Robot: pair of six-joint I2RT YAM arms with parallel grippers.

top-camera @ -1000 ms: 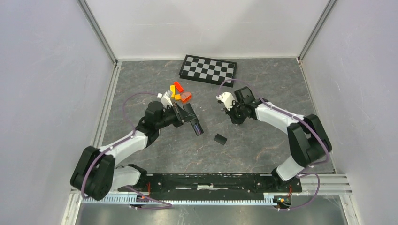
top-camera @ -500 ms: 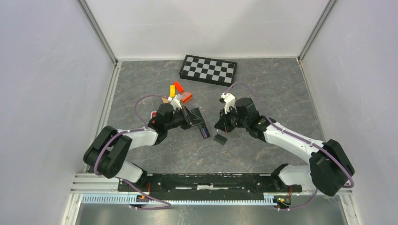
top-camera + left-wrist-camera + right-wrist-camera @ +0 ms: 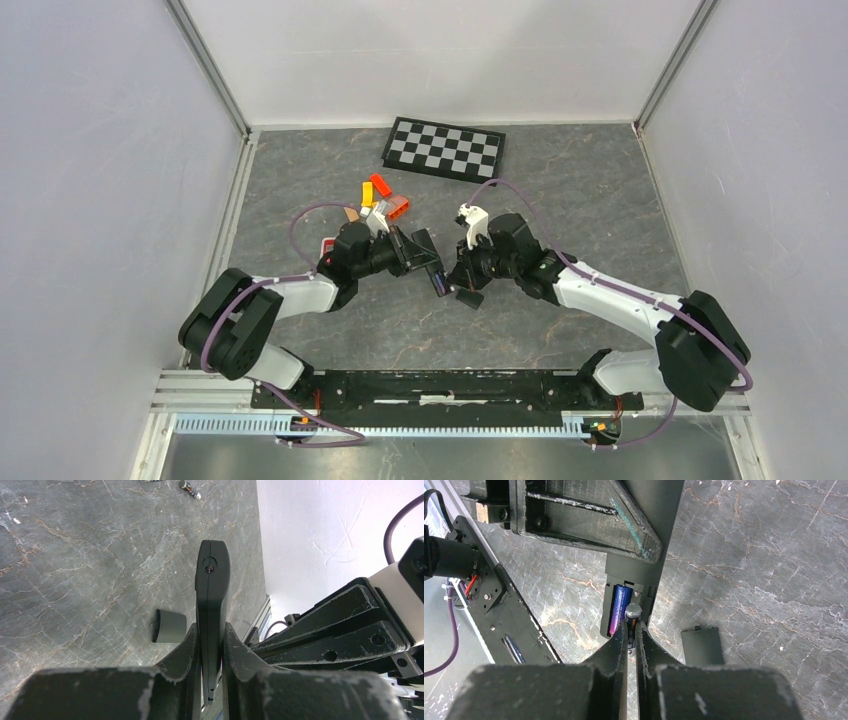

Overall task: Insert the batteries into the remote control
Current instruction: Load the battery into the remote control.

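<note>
Cover: the battery cover [image 3: 468,297] lies flat on the surface, nearest the near edge, right where it lay a second ago and still off the remote.
Right hand: the right hand [image 3: 462,274] has swung in from farther back and to the right, and now meets the remote's open end near mid-surface. Its fingers are almost closed, pinching a slim battery [image 3: 632,615].
Slot: the battery's tip is at the empty slot, beside a blue-purple battery [image 3: 620,606] that is already seated.
Left hand: the left hand [image 3: 211,635] is clamped tight on the remote [image 3: 212,587], holding it open battery side up, and has pulled it slightly nearer.
Meaning: one battery is in and the second looks ready to go in. After that, the cover.
Far side: the orange and red blocks [image 3: 385,200] and the checkerboard [image 3: 445,148] at the far edge are unmoved.
</note>
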